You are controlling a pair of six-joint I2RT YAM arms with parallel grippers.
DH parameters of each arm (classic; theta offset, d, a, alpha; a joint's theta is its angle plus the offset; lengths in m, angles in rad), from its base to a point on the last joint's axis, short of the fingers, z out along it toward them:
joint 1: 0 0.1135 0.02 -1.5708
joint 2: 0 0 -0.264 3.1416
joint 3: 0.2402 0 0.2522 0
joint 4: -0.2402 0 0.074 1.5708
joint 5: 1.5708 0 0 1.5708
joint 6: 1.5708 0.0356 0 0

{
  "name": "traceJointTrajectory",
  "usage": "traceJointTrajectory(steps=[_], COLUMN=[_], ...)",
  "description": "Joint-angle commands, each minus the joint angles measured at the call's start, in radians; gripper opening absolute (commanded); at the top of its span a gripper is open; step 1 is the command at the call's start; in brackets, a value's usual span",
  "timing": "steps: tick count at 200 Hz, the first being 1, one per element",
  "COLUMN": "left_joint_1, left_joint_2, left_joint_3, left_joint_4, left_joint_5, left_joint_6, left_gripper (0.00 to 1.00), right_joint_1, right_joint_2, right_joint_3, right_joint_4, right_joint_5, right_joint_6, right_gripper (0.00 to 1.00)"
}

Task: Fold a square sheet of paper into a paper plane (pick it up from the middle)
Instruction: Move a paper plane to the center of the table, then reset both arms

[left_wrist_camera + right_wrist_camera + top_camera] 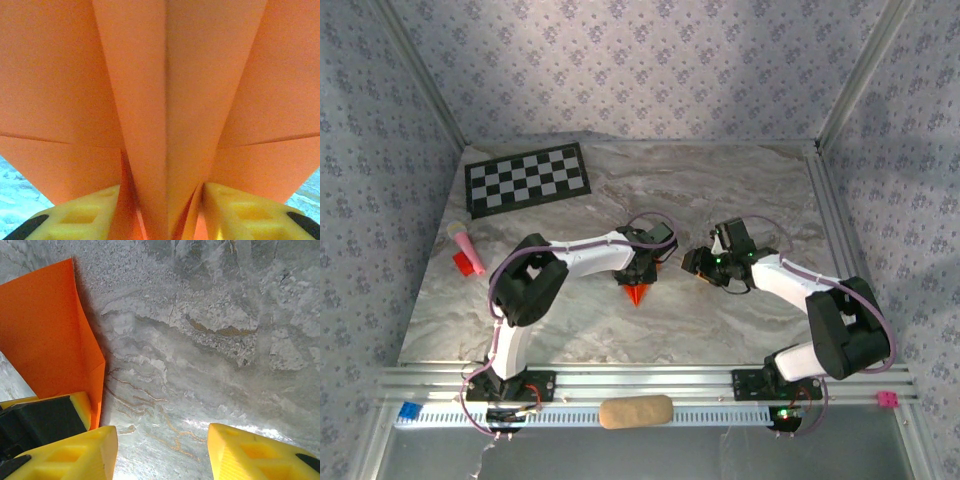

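**Light, crease-stiffened paper loose between the fingers at its centre fold**

The thin, bright orange paper point(135, 100), folded into a pointed dart shape with a centre crease and slanting flaps, sits at mid-tabletop under the left arm, with its tip towards the near edge. The yellow left fingers point(85, 215) stand about half open on either side of the centre ridge with the orange paper loose between them, and it isn't held there.

I judge the sheet to be very light. It is probably limp across its flat flaps but stiffer along the stacked creases. A loose pinch could let it slip, and a hard one could crumple it. The centre ridge, where the layers lie thickest, seems the soundest place to hold, while the wing edges would likely buckle.

Just to the right, the right fingers point(65, 455) stand wide apart and hold nothing, over bare stone beside the paper's upright edge.

The tabletop point(740, 190) is a flat, smooth, grey-veined marble pattern. At its far left lies a black-and-white checkerboard sheet point(527, 178), and nearer on that side is a small red and pink object point(466, 250). A tan oblong pad point(635, 411) rests on the near rail. Lilac patterned walls point(640, 60) close in three sides.
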State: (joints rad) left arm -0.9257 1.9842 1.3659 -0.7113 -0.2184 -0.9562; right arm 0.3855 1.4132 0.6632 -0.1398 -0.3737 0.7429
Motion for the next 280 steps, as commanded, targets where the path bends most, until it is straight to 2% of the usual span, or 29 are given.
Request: traceJointTrajectory(steps=[1,59,131,158,177,195,211,224,231,242,267,280], left_joint_1=[-0.007,-0.007,-0.010,-0.021,-0.016,0.006,0.071,0.162,0.216,0.316,0.561,0.659], left_joint_2=[-0.041,-0.073,-0.134,-0.241,-0.340,-0.441,-0.539,-0.628,-0.678,-0.751,-0.862,-0.879], left_joint_3=[0.026,0.013,-0.007,-0.047,-0.082,-0.130,-0.211,-0.306,-0.365,-0.463,-0.596,-0.683], left_joint_4=[-0.044,-0.031,-0.026,-0.007,-0.005,-0.006,0.017,0.088,0.137,0.231,0.355,0.488], left_joint_5=[-0.029,-0.032,-0.038,-0.095,-0.169,-0.253,-0.312,-0.318,-0.326,-0.330,-0.288,-0.265], left_joint_6=[-0.012,-0.007,0.003,0.010,0.037,0.090,0.148,0.228,0.281,0.375,0.540,0.658], left_gripper=[0.45,0.50,0.52,0.55,0.59,0.64,0.69,0.74,0.80,0.97,1.00,1.00], right_joint_1=[-0.006,-0.006,-0.006,-0.013,-0.024,-0.028,-0.030,-0.033,-0.034,-0.051,-0.161,-0.208], right_joint_2=[-0.023,-0.022,-0.051,-0.129,-0.195,-0.249,-0.281,-0.283,-0.275,-0.247,-0.116,-0.052], right_joint_3=[0.003,0.003,0.015,0.045,0.078,0.115,0.113,0.078,0.051,0.010,-0.030,-0.067], right_joint_4=[-0.023,-0.024,-0.040,-0.109,-0.167,-0.209,-0.190,-0.093,-0.036,0.067,0.233,0.354], right_joint_5=[-0.001,0.002,0.019,0.130,0.239,0.413,0.592,0.726,0.807,0.899,0.867,0.792], right_joint_6=[-0.013,-0.011,-0.047,-0.106,-0.219,-0.294,-0.364,-0.496,-0.571,-0.647,-0.717,-0.733], right_gripper=[0.52,0.52,0.53,0.59,0.64,0.66,0.67,0.70,0.71,0.80,0.86,0.86])
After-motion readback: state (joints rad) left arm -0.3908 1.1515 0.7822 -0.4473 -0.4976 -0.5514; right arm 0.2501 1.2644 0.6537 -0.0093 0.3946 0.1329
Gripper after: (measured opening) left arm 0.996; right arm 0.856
